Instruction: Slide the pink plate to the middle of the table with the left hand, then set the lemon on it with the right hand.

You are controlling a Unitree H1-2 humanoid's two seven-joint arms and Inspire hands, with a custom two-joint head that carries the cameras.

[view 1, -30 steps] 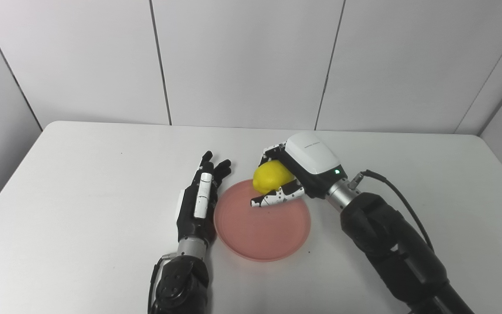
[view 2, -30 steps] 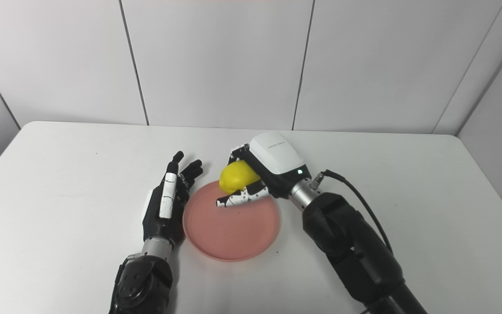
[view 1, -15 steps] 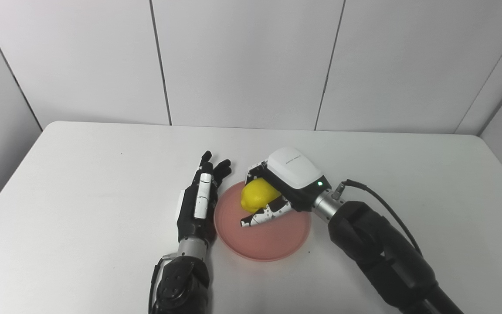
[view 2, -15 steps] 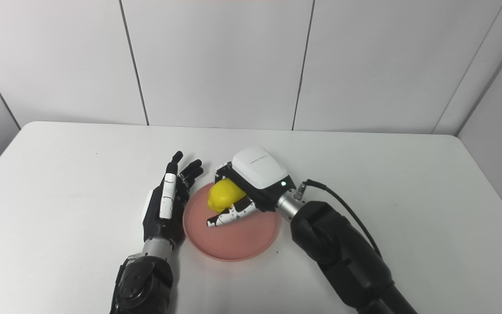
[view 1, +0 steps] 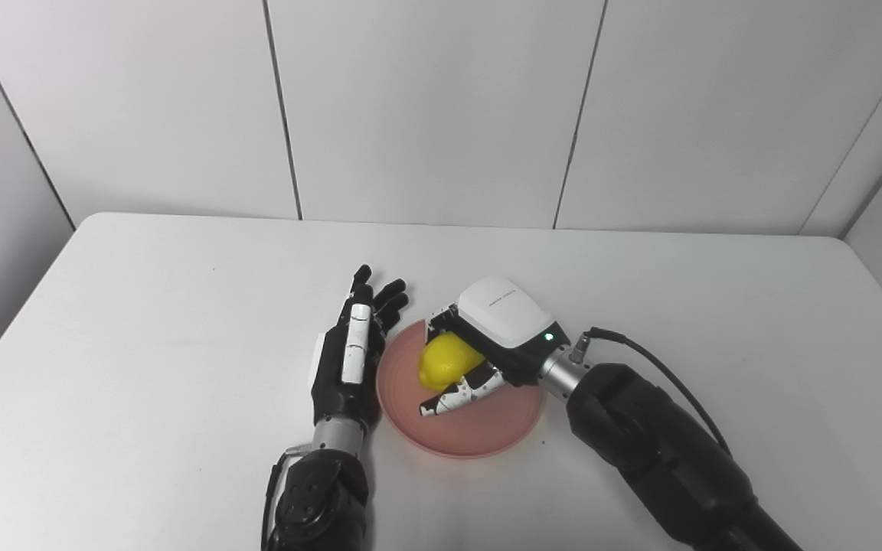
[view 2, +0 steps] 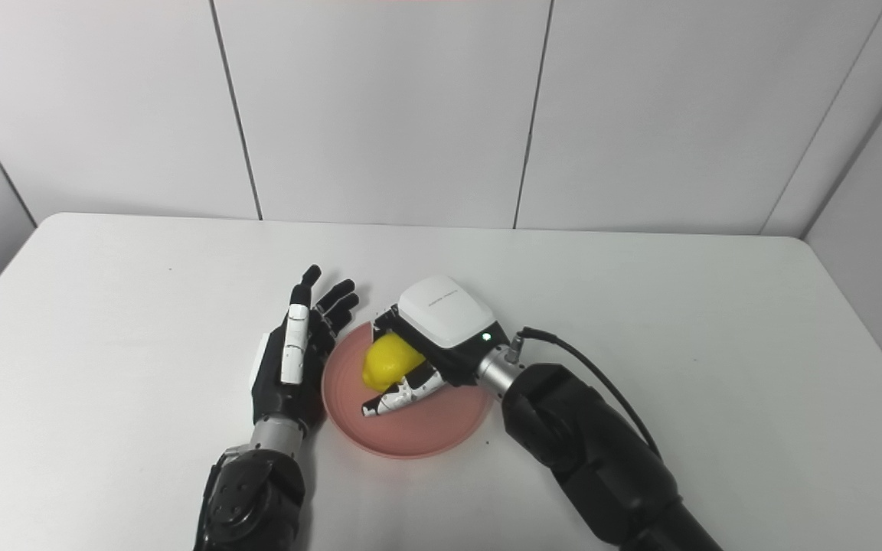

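Both views match, nothing extra in either; right hand (view 1: 487,344) fingers curled around lemon (view 1: 445,363), low over pink plate (view 1: 479,428) mid-table, contact with plate unclear; left hand (view 1: 349,356) empty, fingers straight and slightly spread, edge-on just beside plate's left rim.

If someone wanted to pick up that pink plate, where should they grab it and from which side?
Probably by the thin rim of the pink plate at the near edge. The plate is flat and shallow, so only the rim offers a hold. The left hand lies open against the left edge, and the right hand holds the lemon over the far part, so the near side is the freest.
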